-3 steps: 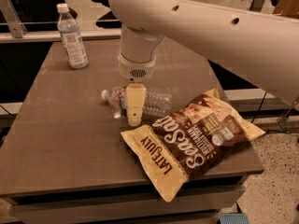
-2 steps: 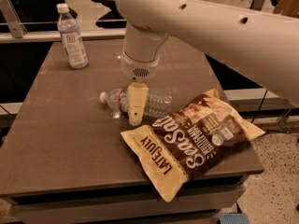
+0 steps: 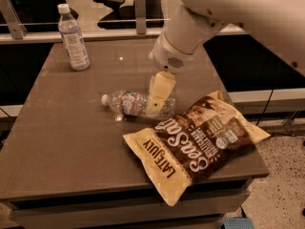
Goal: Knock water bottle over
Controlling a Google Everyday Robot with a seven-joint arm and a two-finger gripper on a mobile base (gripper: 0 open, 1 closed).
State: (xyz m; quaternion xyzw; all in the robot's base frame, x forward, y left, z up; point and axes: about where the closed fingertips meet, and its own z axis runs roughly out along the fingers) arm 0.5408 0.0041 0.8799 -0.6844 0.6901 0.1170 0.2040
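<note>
The water bottle (image 3: pixel 131 104) was found lying on its side on the table (image 3: pixel 71 142), just beyond the far left edge of the chip bag (image 3: pixel 200 142) and close to touching it. Its long axis ran roughly along that edge of the bag. The white cap (image 3: pixel 105 99) was pointed away from the bag, and the base end was tucked nearest the bag's upper corner. The gripper (image 3: pixel 158 95) was held down over the bottle's base half, on the side away from the bag, so the bottle lay directly beneath and in front of it. Whether the gripper was resting on the plastic or just above it could not be settled, and whether it was set wide or narrow could not be told either. A slimmer bottle (image 3: pixel 73 38) stood upright well away from the bag, at the table's far corner. The knocking over was judged done, since the bottle was lying flat. Any coming move was judged to be a slanting lift off the bottle. A sideways drag across the long axis would likely roll the ribbed body against the bag.
</note>
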